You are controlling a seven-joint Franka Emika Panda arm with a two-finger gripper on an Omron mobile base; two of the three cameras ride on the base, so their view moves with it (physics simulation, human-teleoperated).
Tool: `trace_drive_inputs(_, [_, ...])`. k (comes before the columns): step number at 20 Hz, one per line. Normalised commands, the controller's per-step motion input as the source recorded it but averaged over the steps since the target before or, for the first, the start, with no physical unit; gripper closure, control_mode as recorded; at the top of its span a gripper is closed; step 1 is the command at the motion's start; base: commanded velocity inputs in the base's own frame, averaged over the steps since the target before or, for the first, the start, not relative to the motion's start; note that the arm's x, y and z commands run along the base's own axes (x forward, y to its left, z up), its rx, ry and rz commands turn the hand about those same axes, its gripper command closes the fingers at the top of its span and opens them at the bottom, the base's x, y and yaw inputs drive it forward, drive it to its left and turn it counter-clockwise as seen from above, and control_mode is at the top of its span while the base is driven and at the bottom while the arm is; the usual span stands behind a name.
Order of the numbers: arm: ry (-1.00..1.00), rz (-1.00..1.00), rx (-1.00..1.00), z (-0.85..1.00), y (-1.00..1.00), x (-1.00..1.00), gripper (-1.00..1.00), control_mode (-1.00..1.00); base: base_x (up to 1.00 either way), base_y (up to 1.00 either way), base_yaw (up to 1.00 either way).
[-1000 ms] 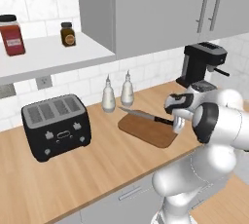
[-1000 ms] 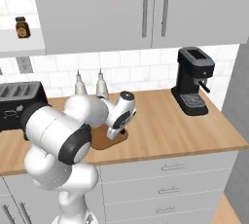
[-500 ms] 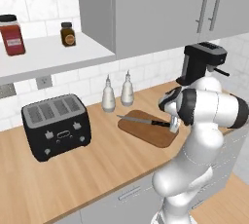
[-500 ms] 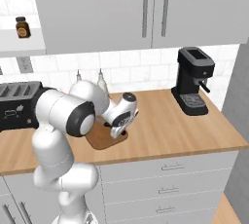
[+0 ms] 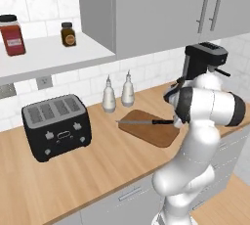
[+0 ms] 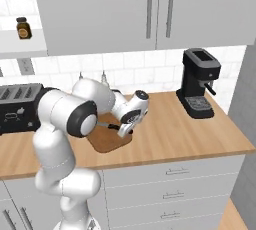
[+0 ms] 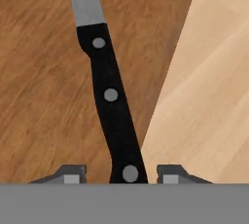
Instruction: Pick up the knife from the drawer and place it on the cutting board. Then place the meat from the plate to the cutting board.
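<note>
Change since earlier frames: arm has swung its elbow upward and back; knife lies flat on the cutting board where before it sat in the claw over the board.
Claw point(image 7: 121, 175): low over the handle end of the knife, finger tips standing apart on either side of the handle with a gap to each, holding nothing.
Knife point(image 5: 146, 121): flat on the board, black handle toward the arm, silver blade pointing toward the toaster; three rivets visible in the hand view point(image 7: 109, 96).
Cutting board point(image 5: 146, 130): on the bench, in front of the two bottles; its rounded edge runs just beside the knife handle in the hand view point(image 7: 44, 72).
Bench point(image 5: 73, 170): light wood, carries the board, toaster and coffee machine.
Toaster point(image 5: 56, 126): black, well left of the board.
Bottles point(image 5: 117, 92): two, pale, just behind the board.
Coffee machine point(image 6: 199, 89): black, well apart from the board, toward the wall.
</note>
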Motion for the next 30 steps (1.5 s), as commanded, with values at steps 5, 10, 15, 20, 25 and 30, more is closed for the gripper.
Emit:
trace_drive_inputs(5, [-0.16,0.0,0.0,0.27,0.0,-0.68,-1.0,-1.0,0.0,0.0,0.0])
trace_drive_inputs(10, [-0.12,0.0,0.0,0.71,0.0,-0.73,-1.0,-1.0,0.0,0.0,0.0])
trace_drive_inputs(15, [-0.04,-0.01,0.0,0.86,0.17,-0.36,-1.0,-1.0,0.0,0.0,0.0])
trace_drive_inputs(20, [0.0,-0.06,0.02,0.63,0.47,-0.16,-1.0,-1.0,0.0,0.0,0.0])
trace_drive_inputs(25, [0.0,-0.23,0.09,0.27,0.0,-0.7,-1.0,-1.0,0.0,0.0,0.0])
trace_drive_inputs(30, [-0.01,-0.27,0.1,0.29,0.07,-0.35,-1.0,-1.0,0.0,0.0,0.0])
